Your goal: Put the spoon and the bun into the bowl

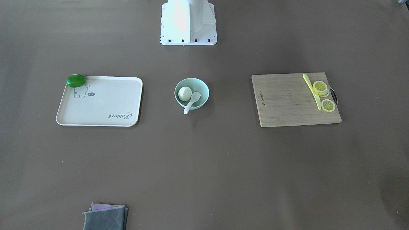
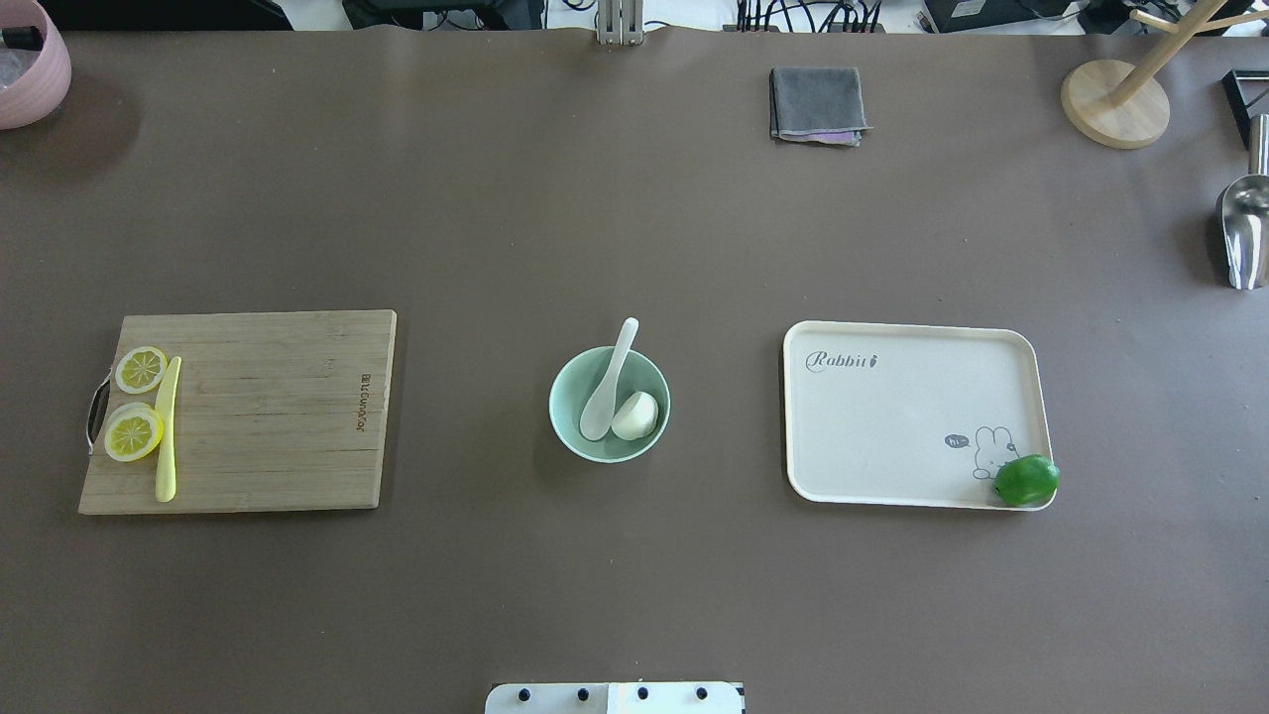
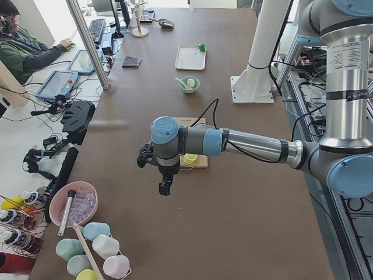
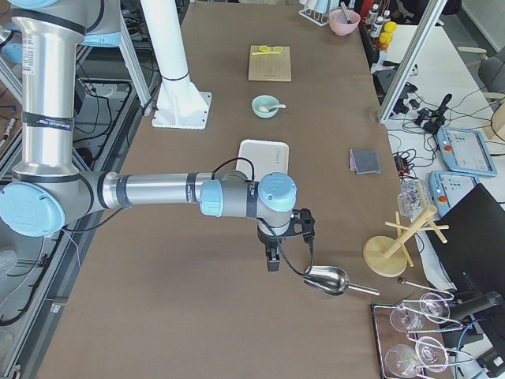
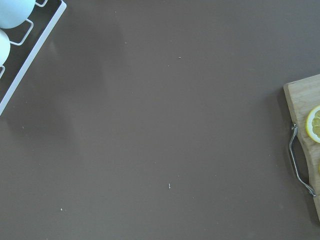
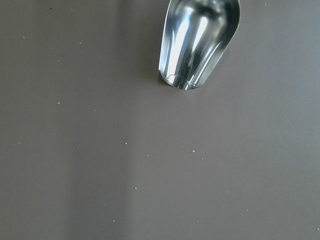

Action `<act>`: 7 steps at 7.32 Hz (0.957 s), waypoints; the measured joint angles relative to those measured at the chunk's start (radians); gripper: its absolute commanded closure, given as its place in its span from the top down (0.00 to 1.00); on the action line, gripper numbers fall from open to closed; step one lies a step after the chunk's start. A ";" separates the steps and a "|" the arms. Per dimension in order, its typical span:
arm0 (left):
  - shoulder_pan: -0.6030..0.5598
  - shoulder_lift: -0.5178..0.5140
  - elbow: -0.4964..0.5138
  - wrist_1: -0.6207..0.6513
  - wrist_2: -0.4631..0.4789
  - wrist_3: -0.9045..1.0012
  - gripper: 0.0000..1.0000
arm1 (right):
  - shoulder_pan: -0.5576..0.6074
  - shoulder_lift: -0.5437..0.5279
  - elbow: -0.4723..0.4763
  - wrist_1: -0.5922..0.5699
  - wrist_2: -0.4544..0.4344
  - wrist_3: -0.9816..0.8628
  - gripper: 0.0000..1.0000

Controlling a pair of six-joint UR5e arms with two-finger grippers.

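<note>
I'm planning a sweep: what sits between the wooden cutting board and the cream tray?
Only the mint-green bowl, holding the bun and the spoon; the overhead view shows it.

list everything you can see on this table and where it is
bowl: one, mint green, table centre
spoon: one, white, scoop in bowl, handle over rim
bun: one, white, in bowl beside scoop
cutting board: one, wooden, robot's left
lemon slices: at least two, yellow, on board's handle end
knife: one, yellow-green, on board beside slices
tray: one, cream, robot's right
green fruit: one, on tray's near corner
cloth: one, grey, far edge
metal scoop: one, silver, far right
left pincer: dark, above table beyond board; state unclear
right pincer: dark, near metal scoop; state unclear
</note>
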 measured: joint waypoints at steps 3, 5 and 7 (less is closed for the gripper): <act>0.001 0.003 -0.003 -0.001 0.005 0.001 0.98 | -0.012 -0.001 -0.002 0.000 0.000 -0.002 1.00; 0.001 0.006 -0.001 -0.002 0.002 0.002 0.98 | -0.022 0.000 -0.002 0.000 0.000 -0.003 1.00; 0.001 0.007 -0.001 -0.002 0.002 0.002 0.98 | -0.037 0.000 -0.004 0.000 -0.002 -0.002 1.00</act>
